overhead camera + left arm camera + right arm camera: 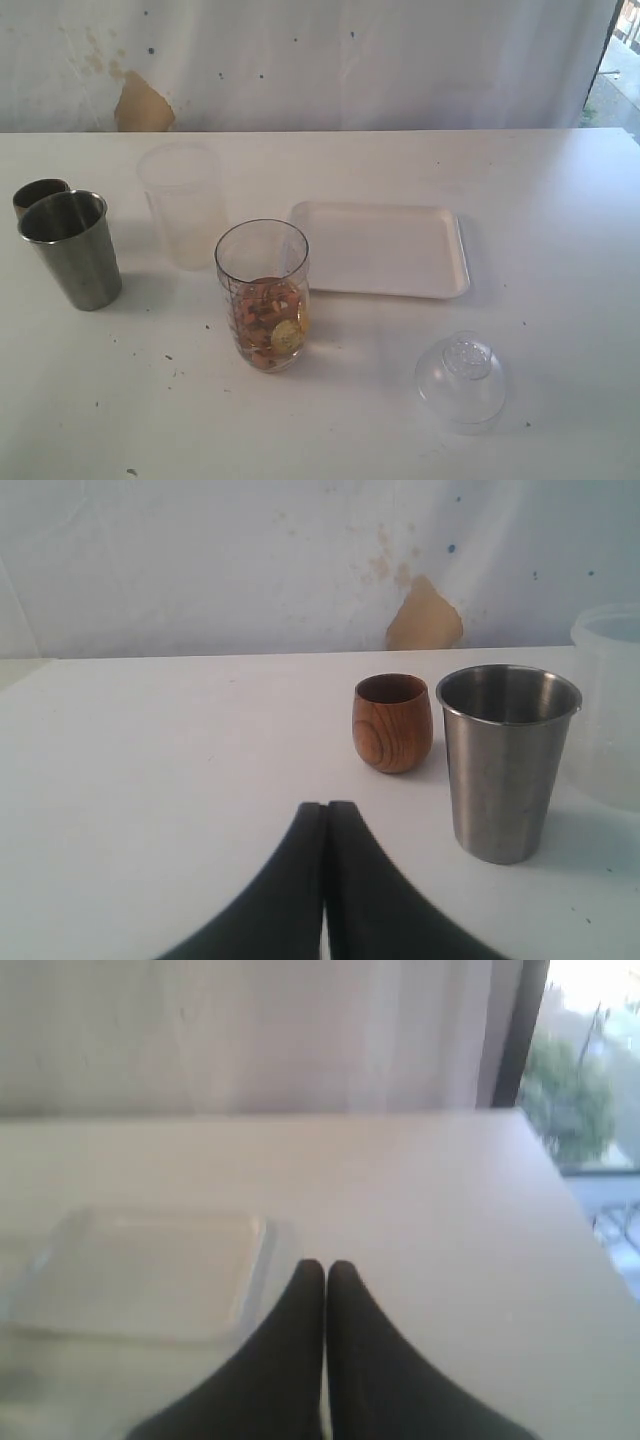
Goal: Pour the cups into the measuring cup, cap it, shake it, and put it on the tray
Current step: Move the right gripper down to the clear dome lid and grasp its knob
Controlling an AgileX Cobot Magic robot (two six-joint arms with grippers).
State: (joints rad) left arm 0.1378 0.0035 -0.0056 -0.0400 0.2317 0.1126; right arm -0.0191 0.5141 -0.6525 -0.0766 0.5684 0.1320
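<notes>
The measuring cup [262,295] stands open at the table's middle, clear with dark marks, its lower part holding orange and yellow bits. A steel cup [70,250] [505,760] stands upright at the left. Behind it is a small round wooden cup [40,195] [392,722]. The white tray [380,248] [150,1270] lies right of the measuring cup. A clear domed cap [460,382] rests near the front right. Neither arm shows in the exterior view. My left gripper [326,805] is shut and holds nothing, short of the two cups. My right gripper [326,1265] is shut and holds nothing, beside the tray's corner.
A frosted plastic cup [183,205] [610,710] without marks stands behind the measuring cup, between the steel cup and the tray. A white curtain hangs behind the table's far edge. The table's right edge runs beside a window.
</notes>
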